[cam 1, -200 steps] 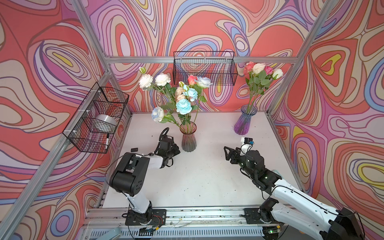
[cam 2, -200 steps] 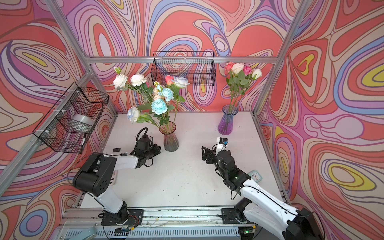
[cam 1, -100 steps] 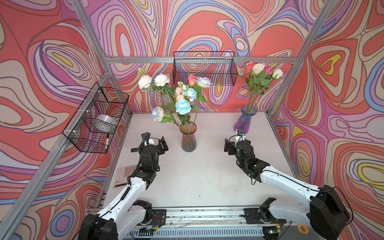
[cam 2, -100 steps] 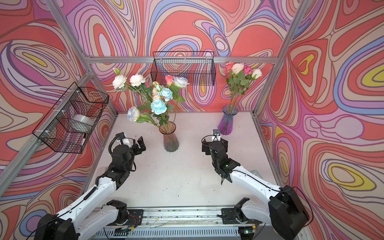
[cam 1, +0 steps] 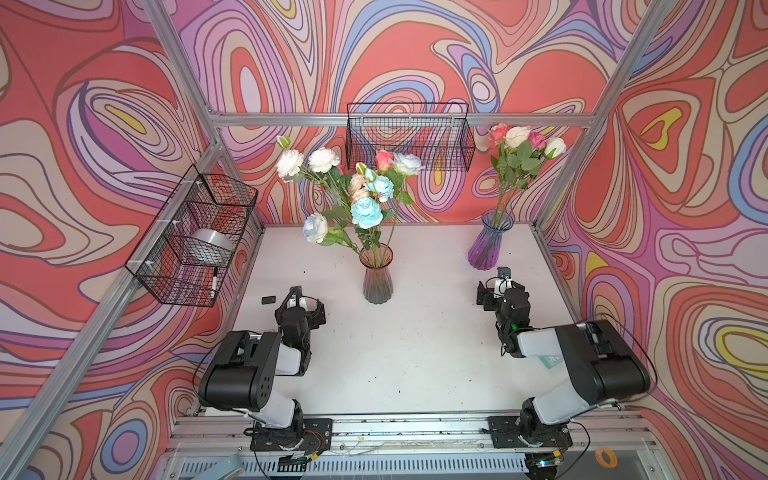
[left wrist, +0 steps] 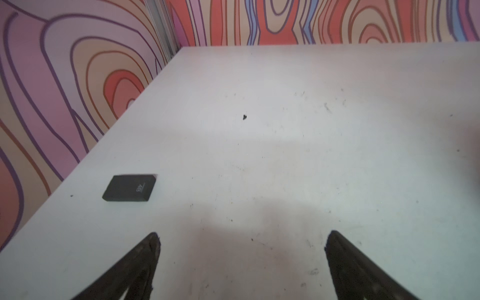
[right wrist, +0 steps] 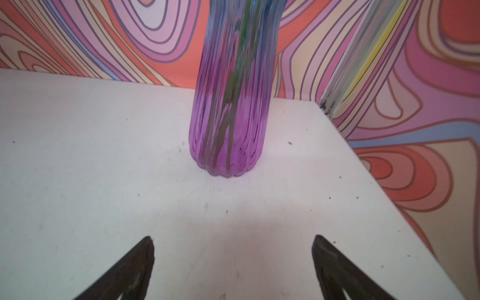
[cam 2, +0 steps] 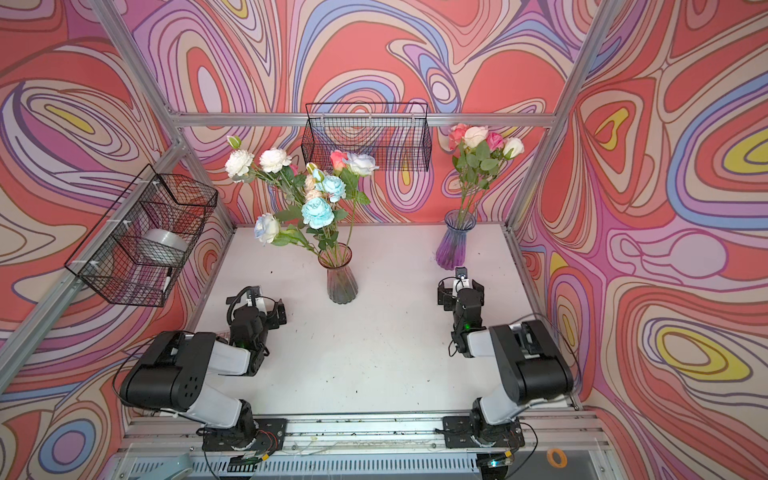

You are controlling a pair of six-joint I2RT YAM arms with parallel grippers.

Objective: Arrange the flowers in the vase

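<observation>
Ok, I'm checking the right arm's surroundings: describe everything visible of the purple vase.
The purple vase is ribbed, see-through glass, purple at the base, bluish toward its flared neck. It stands upright on the white table near the back right corner, holding green-stemmed pink, coral and cream roses. The open right gripper faces it, not touching.

My jaws are spread wide apart over the scuffed white worktop (left wrist: pixel 285 155). A small black block (left wrist: pixel 130 188) lies flat near the swirly wall (left wrist: pixel 52 78).
</observation>
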